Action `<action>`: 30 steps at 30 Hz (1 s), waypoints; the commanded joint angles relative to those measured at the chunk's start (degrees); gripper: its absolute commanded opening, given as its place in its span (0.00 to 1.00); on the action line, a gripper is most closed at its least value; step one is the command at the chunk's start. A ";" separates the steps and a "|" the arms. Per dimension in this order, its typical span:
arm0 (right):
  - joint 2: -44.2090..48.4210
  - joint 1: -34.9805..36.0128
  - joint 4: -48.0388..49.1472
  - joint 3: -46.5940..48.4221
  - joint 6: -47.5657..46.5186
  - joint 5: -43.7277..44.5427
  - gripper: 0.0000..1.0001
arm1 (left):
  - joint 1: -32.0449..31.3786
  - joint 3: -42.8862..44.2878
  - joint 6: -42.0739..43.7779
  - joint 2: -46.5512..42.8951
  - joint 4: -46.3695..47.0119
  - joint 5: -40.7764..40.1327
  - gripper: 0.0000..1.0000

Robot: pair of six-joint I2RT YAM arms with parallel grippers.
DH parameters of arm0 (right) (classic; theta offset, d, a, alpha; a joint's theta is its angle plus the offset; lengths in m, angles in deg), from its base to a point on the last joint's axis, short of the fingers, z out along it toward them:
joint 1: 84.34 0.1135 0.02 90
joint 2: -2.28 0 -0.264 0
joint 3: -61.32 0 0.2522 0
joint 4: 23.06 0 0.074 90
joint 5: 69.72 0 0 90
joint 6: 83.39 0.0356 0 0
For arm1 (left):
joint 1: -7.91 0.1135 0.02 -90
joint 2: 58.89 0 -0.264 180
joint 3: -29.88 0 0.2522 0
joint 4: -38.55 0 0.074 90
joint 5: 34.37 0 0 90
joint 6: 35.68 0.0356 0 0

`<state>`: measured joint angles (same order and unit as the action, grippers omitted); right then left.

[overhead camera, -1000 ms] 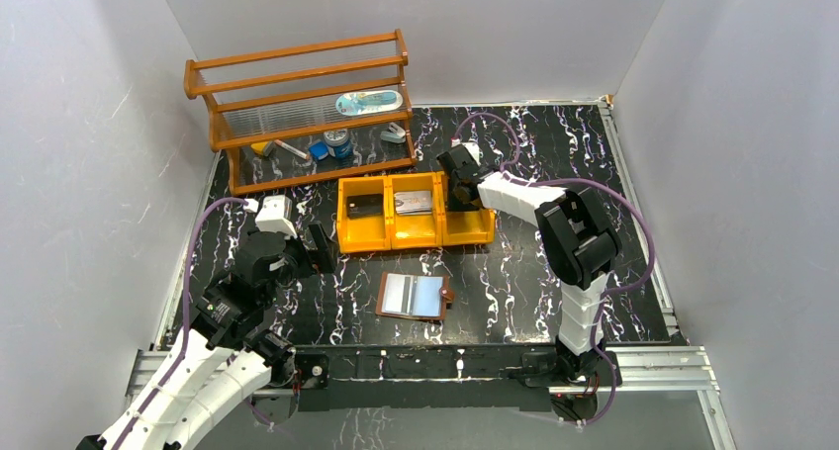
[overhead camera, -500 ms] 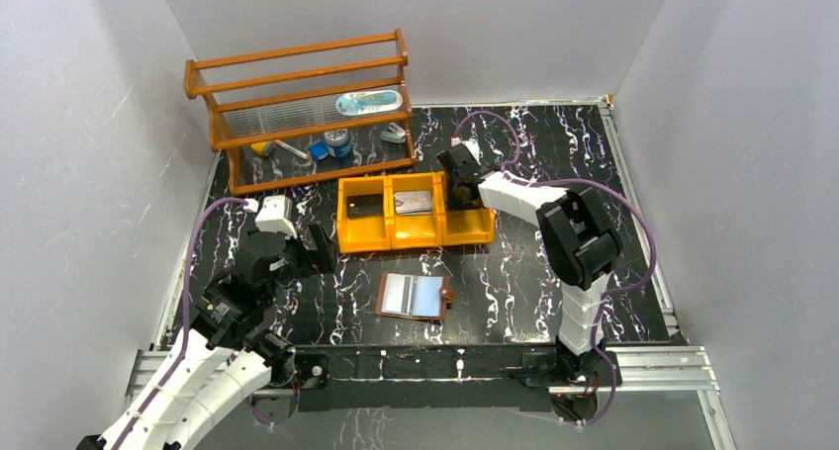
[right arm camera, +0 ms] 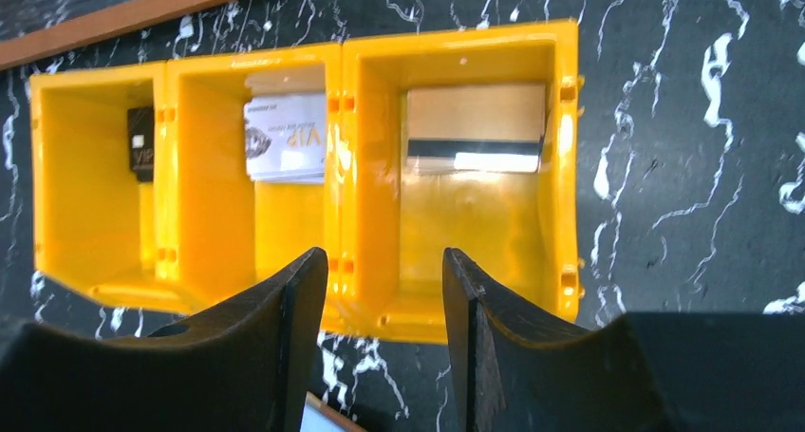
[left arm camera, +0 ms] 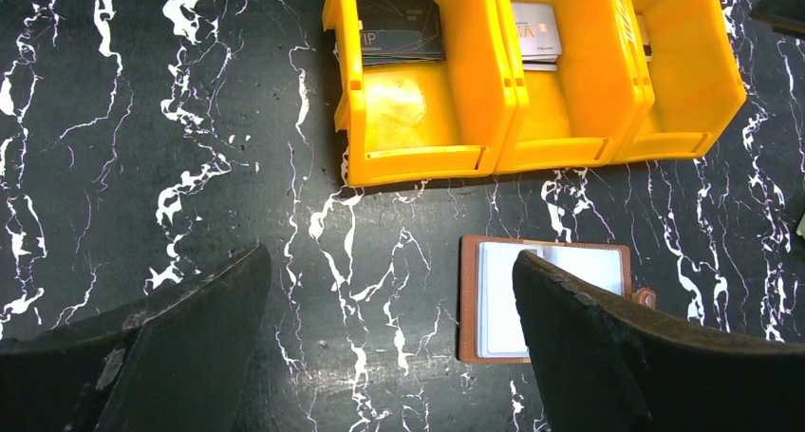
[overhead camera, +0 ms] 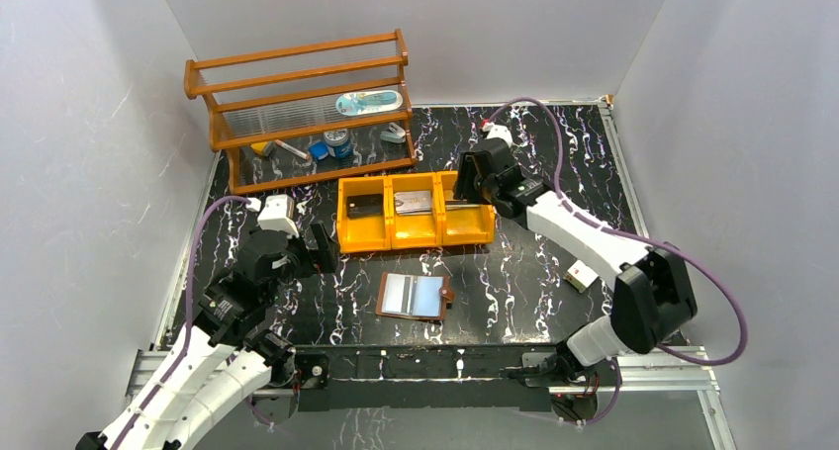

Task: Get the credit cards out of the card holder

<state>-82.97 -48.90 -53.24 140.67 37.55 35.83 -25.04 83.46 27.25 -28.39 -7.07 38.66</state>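
You get bright, even light from overhead, and shadows on the counter (overhead camera: pixel 514 272) stay short and soft. The plastic tray (left arm camera: pixel 418 157) throws glare off its glossy floor in both wrist views. There the left pincer (left arm camera: pixel 389 256) and right pincer (right arm camera: pixel 384 254) look dark and soft-edged close to the lens. The top view is sharp.

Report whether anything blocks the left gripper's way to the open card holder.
Nothing visible does. The left gripper, open and empty, hangs to the left of the card holder, with only bare black table between them. The orange tray sits farther back, off that line.
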 commanded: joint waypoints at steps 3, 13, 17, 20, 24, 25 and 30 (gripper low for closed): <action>7.03 4.46 1.82 -6.07 6.48 -1.89 0.57 | 0.17 0.03 0.61 0.69 -0.91 -0.92 0.98; 6.23 25.77 1.03 -10.27 16.63 14.31 0.58 | 0.20 0.49 0.23 2.16 -1.92 -3.24 0.98; 0.71 31.72 1.15 -10.17 21.91 14.87 0.60 | 0.25 0.62 -0.92 2.45 -2.94 -5.90 0.98; -3.39 33.83 -0.40 -8.22 23.83 14.74 0.62 | 0.29 0.74 -2.14 2.63 -3.76 -8.46 0.98; -6.47 34.66 -0.28 -6.46 24.08 13.71 0.63 | 0.35 0.87 -3.05 2.89 -4.64 -10.36 0.98; -7.15 34.77 -0.27 -6.10 24.22 13.39 0.64 | 0.41 0.95 -3.11 2.92 -4.76 -10.70 0.98; -11.92 34.83 -4.51 -1.46 24.09 13.12 0.72 | 0.60 0.97 -3.43 2.49 -5.28 -11.48 0.98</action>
<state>-92.65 -14.41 -54.99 133.37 60.41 47.35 -24.82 83.48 24.50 -25.55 -11.15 30.22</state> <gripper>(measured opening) 0.703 0.983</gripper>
